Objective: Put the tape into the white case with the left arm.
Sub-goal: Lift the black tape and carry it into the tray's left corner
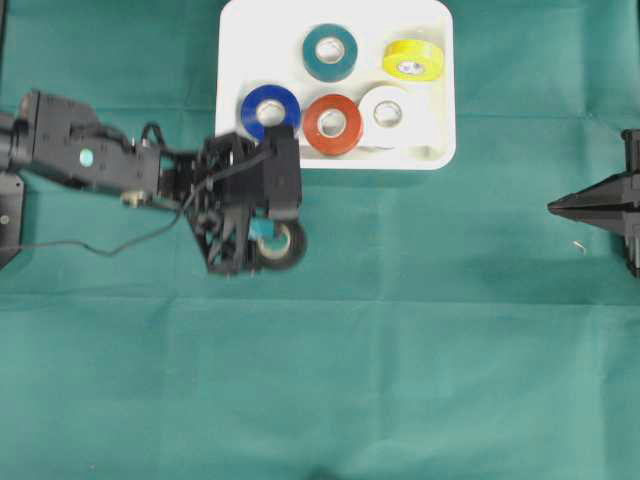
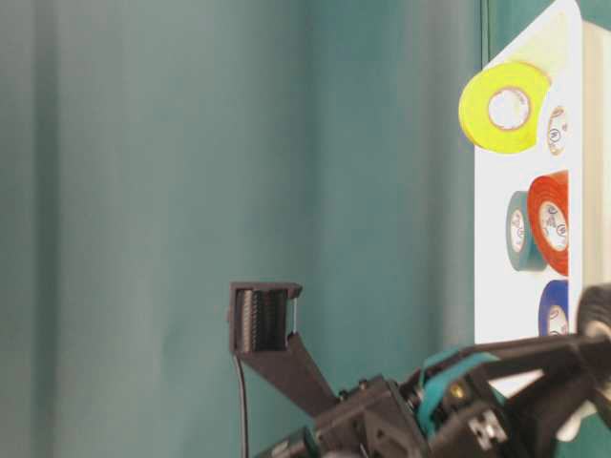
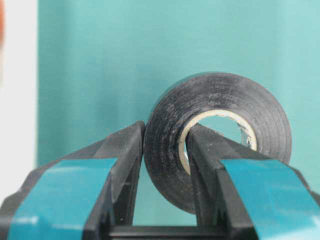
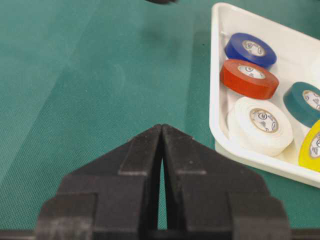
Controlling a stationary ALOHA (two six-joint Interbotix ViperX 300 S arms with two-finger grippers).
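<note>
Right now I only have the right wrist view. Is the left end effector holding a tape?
Observer: Yes. The left end effector is shut on the black tape, one finger through its core.
Operator: Where is it relative to the case?
Observer: Overhead, the roll is outside the white case, in front of its near rim, below the blue tape.
Operator: Room for it inside?
Observer: Probably. Overhead, the case's far left corner looks bare, beside the teal tape.
</note>
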